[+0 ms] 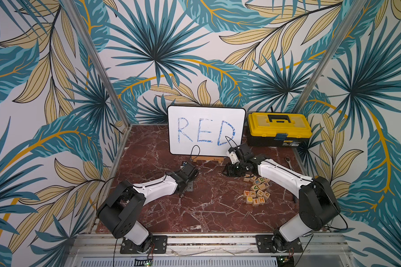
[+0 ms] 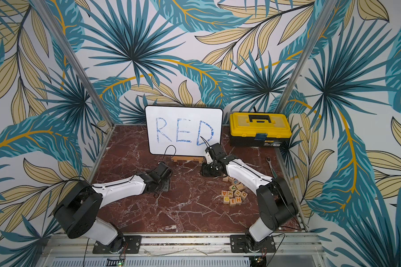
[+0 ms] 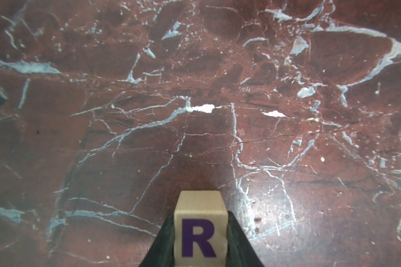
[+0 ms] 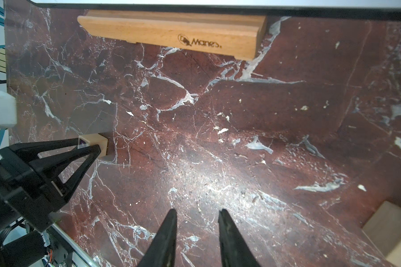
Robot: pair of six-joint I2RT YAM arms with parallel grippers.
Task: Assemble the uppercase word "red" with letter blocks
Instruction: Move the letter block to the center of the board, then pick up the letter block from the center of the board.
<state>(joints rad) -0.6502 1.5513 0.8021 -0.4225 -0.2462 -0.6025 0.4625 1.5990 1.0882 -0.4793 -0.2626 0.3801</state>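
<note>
A pale wooden letter block with a dark R (image 3: 199, 235) sits between the black fingers of my left gripper (image 3: 200, 213), which is shut on it low over the red marble floor. The right wrist view shows that same block (image 4: 103, 143) in the left gripper (image 4: 89, 143). In both top views the left gripper (image 1: 183, 193) points down left of centre and hides the block. My right gripper (image 4: 197, 211) hangs over bare floor in front of the whiteboard, jaws apart, nothing between them. The other letter blocks (image 1: 256, 191) lie in a heap at the right, a green D (image 1: 261, 179) among them.
A whiteboard with blue handwritten RED (image 1: 206, 130) leans on a wooden stand (image 4: 171, 32) at the back. A yellow toolbox (image 1: 279, 129) stands back right, and a wrench (image 1: 287, 161) lies near the right edge. Patterned walls close in three sides.
</note>
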